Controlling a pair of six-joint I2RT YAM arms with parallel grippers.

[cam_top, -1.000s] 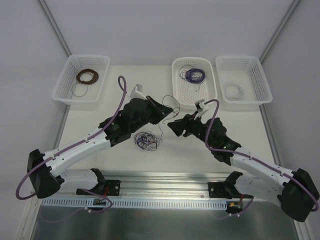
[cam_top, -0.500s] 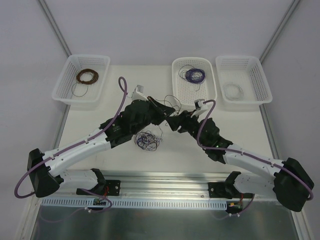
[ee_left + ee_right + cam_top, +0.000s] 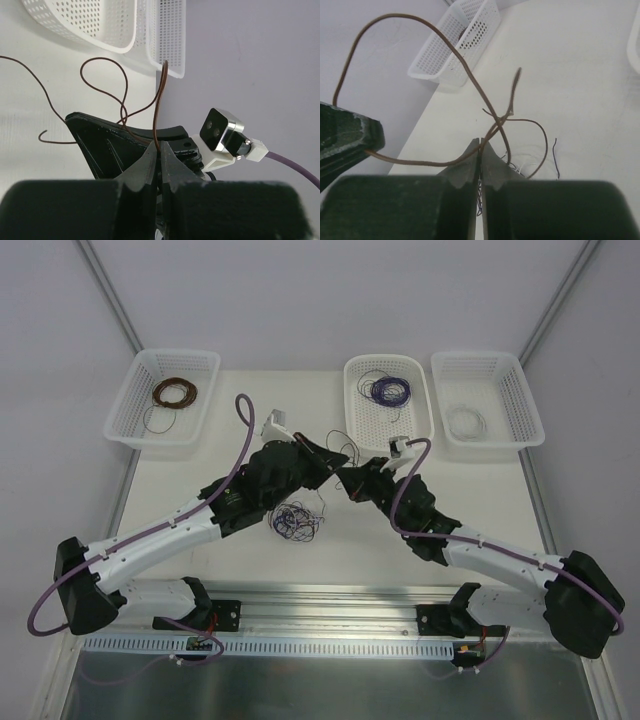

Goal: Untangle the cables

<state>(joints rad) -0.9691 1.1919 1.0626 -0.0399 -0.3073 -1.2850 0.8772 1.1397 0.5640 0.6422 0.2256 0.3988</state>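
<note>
Your knot of purple and dark wires (image 3: 294, 520) lies on the tabletop (image 3: 480, 500), on the near side of your left jaws. Both pairs of jaws sit close together, tips nearly meeting. The left jaws are pinched on a brown wire (image 3: 159, 100). The right jaws are closed on the same wire, with its loops springing free between them. Beyond the jaws stand three baskets (image 3: 352, 400) holding neat coils (image 3: 388, 390).

You look down on a white table (image 3: 350, 550) in soft, even light. Plain pale grey walls (image 3: 320, 300) stand behind it and at both sides. Two thin metal posts (image 3: 110, 300) run up the back corners. A shiny metal rail (image 3: 330, 602) runs along the near edge.
</note>
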